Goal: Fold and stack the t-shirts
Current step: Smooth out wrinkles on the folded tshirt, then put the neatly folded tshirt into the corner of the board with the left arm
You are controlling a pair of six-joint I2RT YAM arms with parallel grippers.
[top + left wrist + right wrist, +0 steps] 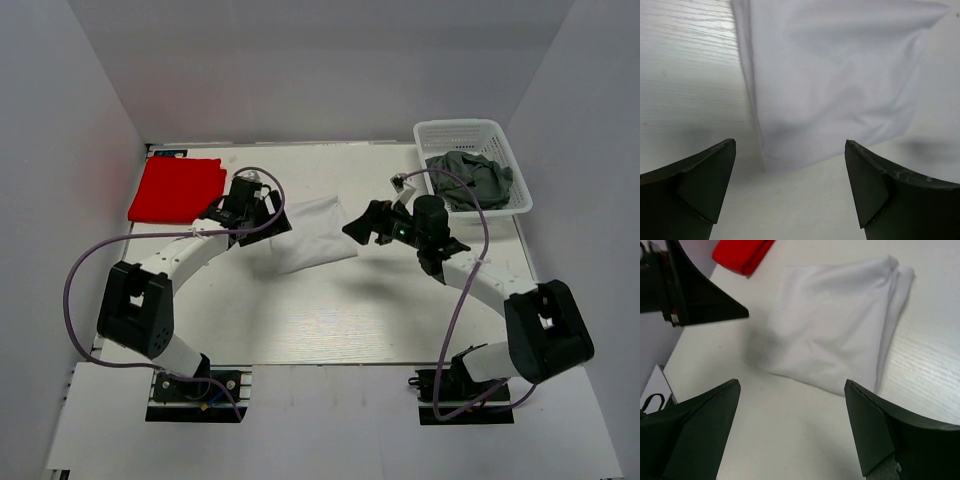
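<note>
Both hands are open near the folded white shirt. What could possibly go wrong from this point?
The left hand and right hand flank the folded white shirt; a grasp catching only its top layer may open the fold.
Carrying it to the red shirt could rumple that one, since the left hand sits between them.
The right arm's cable loops beside the basket and might snag.

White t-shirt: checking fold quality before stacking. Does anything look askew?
Yes. The white t-shirt lies skewed to the table edges, its folded layers offset along one side. The left pincer and right pincer are open, gripping nothing.
</note>
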